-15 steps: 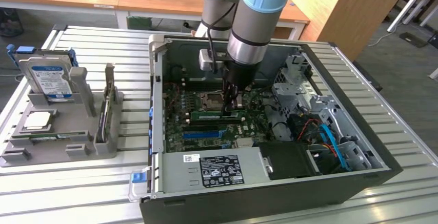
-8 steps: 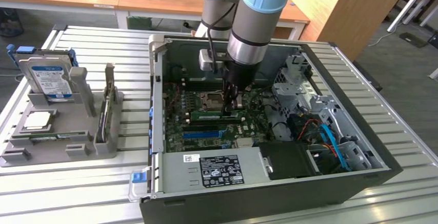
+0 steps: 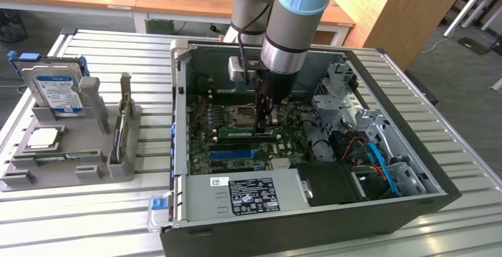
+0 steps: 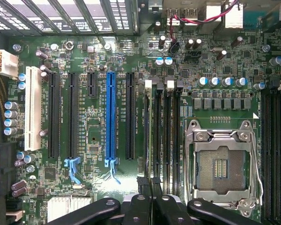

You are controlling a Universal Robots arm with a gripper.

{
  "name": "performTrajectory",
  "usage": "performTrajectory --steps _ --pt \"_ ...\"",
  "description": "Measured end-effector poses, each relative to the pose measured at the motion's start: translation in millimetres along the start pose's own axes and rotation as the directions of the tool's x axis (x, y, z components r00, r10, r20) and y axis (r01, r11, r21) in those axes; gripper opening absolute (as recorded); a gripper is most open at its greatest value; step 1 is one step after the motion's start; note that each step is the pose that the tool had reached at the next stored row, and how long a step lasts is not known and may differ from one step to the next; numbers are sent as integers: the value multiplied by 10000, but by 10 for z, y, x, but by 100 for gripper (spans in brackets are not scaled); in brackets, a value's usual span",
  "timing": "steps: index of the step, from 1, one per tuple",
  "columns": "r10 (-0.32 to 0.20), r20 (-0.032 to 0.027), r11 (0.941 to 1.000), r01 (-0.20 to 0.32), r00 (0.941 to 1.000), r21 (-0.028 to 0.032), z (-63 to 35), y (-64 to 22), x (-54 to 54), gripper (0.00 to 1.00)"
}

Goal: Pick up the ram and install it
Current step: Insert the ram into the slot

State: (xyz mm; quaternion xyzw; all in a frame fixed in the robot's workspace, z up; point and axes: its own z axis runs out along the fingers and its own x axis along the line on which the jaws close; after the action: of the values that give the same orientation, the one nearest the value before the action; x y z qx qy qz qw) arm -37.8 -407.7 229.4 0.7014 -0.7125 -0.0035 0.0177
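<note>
No text can be read with certainty. The hard drive (image 3: 57,87) carries a blue label and the power supply (image 3: 243,195) a black one with white print, both illegible; the circuit board (image 4: 96,140) has tiny white lettering, unreadable.

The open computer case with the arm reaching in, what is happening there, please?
The robot arm has its gripper lowered into the open computer case, right over the motherboard. The gripper is shut on the ram, a green stick that it holds at the memory slots beside the empty processor socket. On the grey rack at the exterior view's left stand a hard drive and a processor chip.
</note>
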Motion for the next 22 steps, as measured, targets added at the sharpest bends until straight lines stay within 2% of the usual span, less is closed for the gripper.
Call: performTrajectory --steps 22 --pt "-113 -4 9999 113 9999 7 19 -4 4 12"
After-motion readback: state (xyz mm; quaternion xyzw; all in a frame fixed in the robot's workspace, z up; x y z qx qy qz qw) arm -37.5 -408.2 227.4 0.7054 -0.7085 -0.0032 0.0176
